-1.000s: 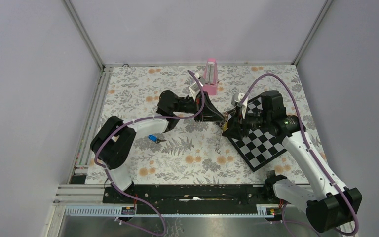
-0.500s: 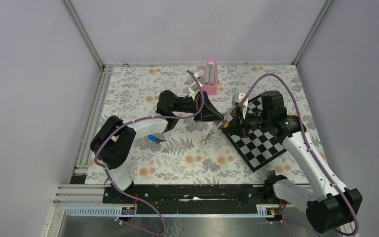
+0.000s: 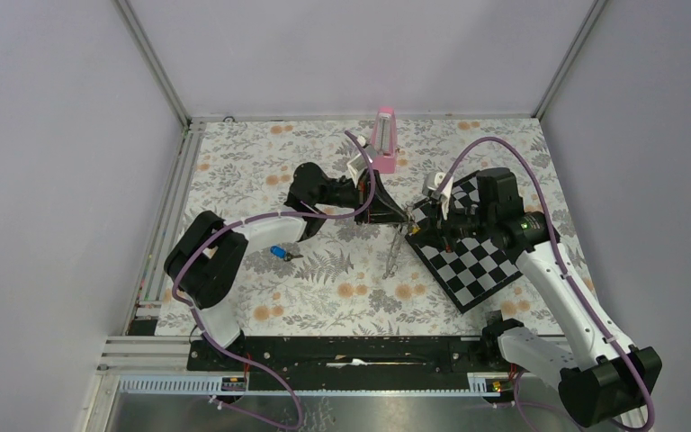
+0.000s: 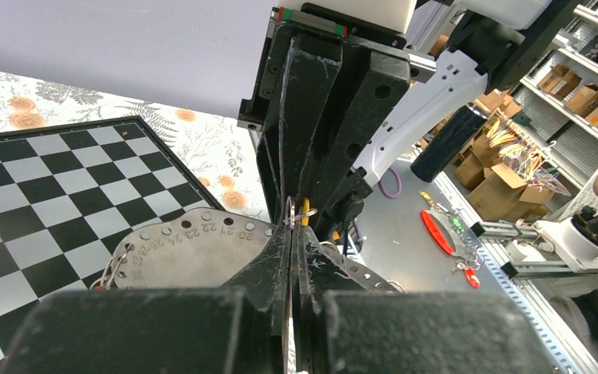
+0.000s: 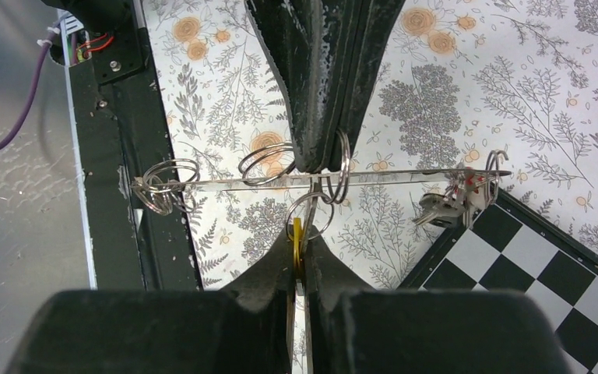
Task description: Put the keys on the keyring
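Flowery tabletop (image 3: 324, 288) sits inside plain grey walls. Above its middle, the left gripper (image 5: 327, 156) is pinched tight on the keyring (image 5: 226, 181). The right gripper (image 5: 300, 261) squeezes the yellow key (image 5: 297, 234), its tip at a silver ring. The blue key (image 3: 278, 252) lies on the tabletop near the left arm.

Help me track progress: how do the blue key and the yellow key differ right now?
The blue key lies loose on the floral cloth; the yellow key is pinched in the right gripper. The blue key lies apart from the keyring; the yellow key meets its rings.
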{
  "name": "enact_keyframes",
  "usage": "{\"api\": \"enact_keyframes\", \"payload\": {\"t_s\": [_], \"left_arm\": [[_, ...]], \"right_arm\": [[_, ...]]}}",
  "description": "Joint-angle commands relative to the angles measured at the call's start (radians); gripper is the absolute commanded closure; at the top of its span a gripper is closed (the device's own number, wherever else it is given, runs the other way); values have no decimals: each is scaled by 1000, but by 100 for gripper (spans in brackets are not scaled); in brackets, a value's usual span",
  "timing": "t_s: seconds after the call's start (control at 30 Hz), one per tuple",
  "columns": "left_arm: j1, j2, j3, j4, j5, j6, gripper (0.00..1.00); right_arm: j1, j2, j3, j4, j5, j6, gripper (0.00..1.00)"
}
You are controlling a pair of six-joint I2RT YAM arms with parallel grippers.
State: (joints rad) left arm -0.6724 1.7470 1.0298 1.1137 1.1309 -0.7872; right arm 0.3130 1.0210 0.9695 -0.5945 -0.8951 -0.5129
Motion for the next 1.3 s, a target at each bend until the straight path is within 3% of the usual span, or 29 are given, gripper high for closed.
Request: {"api": "enact_keyframes", "payload": {"t_s": [0.0,0.47,0.73,1.03,1.27], "left_arm": [[8,-46,11,21,12,62,100],[1,-75,75,-427,61,427,100],[1,-104,106,-733,15,682,100],[59,-199,32,-776,-21,723,69],[242,-339,-52,-880,-22,774,39]], "right_arm": [[-3,-19,39,-48,47,-27,96],[-2,81,168,-207,155,-59,100],[26,168,267,-286,244,-77,100],[159,222,281,-189,293,-16,100],[234,348,381,-174,289,-4,100]]}}
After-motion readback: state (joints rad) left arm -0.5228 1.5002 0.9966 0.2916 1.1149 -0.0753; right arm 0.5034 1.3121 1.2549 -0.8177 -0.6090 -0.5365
